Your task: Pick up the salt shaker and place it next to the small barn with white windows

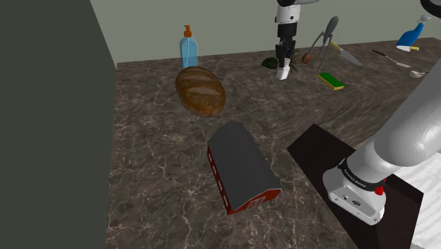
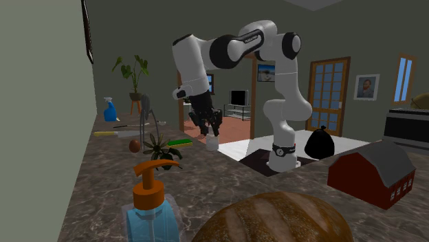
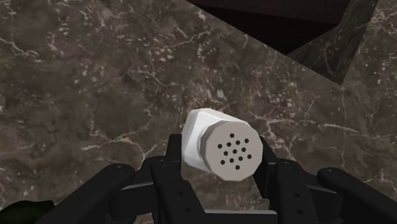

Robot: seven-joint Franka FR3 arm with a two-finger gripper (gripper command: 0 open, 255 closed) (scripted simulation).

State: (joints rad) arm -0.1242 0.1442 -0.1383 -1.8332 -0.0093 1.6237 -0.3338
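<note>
**Item:** shaker (image 3: pixel 221 145), white, with its perforated cap facing the wrist camera.

**Location:** clasped in the end effector (image 1: pixel 285 61) and lifted clear of the bench (image 1: pixel 152 163). In the shoulder view it is at the far side, above a cluster of small things near a green sponge (image 1: pixel 330 80). The body hangs slightly aslant.

**End effector:** narrowed onto the shaker, with a finger pressing each side.

**Destination:** barn (image 1: pixel 242 168), with red walls, a dark roof and white windows. It stands near the robot's stand, well apart from the shaker.

**Nearby:** bread (image 1: pixel 201 90) lies to the shoulder view's left of the likely route. A soap bottle (image 1: pixel 188 48) stands behind it.

**Step in hand (judged):** carrying the shaker to the barn.

**Handling notes:**
- Hold height until past the roof line, then travel towards the stand with the grip firm.
- Choose bare bench just beside one long wall of the barn, near it but not touching.
- Bring the shaker upright before lowering it.
- Descend slowly.
- Release only once the base rests flat, since so narrow a body would likely tip.
</note>
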